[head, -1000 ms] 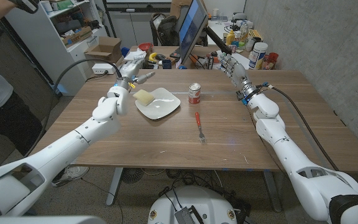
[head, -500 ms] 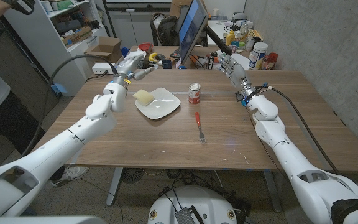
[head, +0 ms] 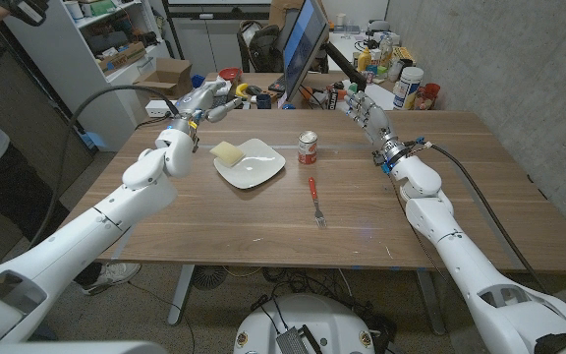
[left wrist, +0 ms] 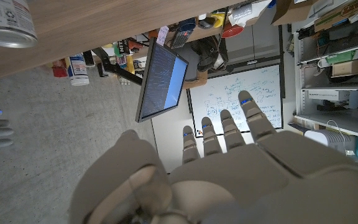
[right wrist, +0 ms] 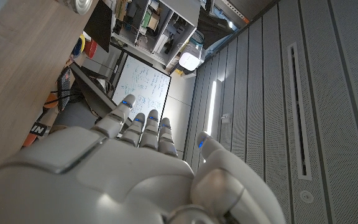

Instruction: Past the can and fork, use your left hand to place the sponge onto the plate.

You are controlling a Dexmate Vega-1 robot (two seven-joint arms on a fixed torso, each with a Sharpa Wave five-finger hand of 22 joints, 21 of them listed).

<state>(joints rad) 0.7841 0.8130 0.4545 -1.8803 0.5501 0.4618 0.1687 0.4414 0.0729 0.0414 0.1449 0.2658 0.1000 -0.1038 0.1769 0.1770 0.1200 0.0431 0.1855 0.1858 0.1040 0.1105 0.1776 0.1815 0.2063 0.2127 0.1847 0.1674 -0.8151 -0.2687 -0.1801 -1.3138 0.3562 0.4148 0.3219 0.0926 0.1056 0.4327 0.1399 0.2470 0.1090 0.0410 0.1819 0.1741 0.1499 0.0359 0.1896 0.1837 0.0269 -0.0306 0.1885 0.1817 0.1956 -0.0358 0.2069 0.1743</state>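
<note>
Sponge (head: 227,151), pale yellow, lies on the left part of the white plate (head: 258,175), close to its left rim. The plate stands on the wooden table (head: 263,221), to the left of the can (head: 308,147) and the fork (head: 315,201).

The left hand (head: 202,102) is above the far left part of the table, farther away than the plate and a little to its left. It does not touch the sponge; the sponge is nearer to the robot than the hand and slightly to the right of it. The hand holds nothing, and its fingers (left wrist: 229,127) are stretched out and a little apart in the left wrist view.

The can stands upright, just to the right of the plate, apart from it. The fork lies nearer than the can, with its red handle pointing to the far side.

The right hand (head: 362,103) is at the far right side of the table, well apart from the can. It also holds nothing, and its fingers (right wrist: 143,127) are straight, with the thumb apart.
</note>
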